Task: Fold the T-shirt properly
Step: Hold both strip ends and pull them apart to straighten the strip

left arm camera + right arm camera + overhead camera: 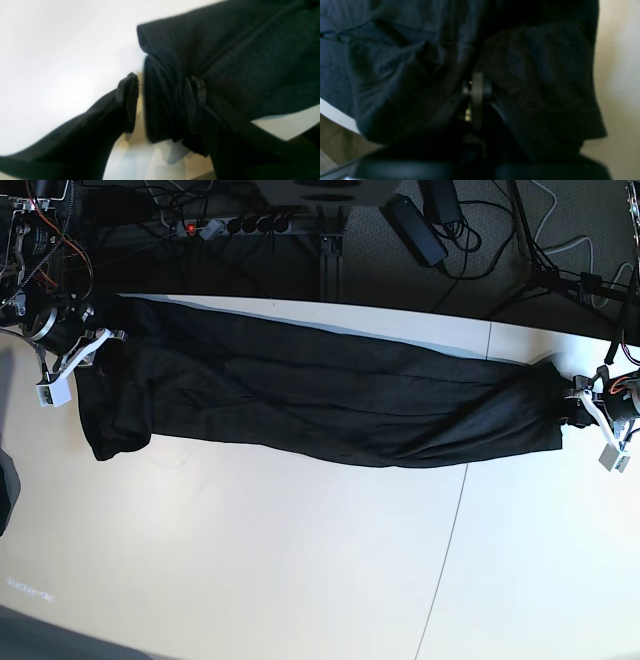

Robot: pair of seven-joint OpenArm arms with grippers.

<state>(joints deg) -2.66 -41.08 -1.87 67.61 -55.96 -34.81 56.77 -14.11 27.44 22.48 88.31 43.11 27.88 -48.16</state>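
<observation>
The black T-shirt (320, 400) lies stretched in a long band across the far half of the white table (300, 560), plain side up. At one end, the left pincer (162, 105) stands part open, a bunched fold of the cloth between its fingers (128, 100) and against only the far one. At the other end, the right pincer (477, 100) is clenched on the T-shirt, fabric draped around it.
</observation>
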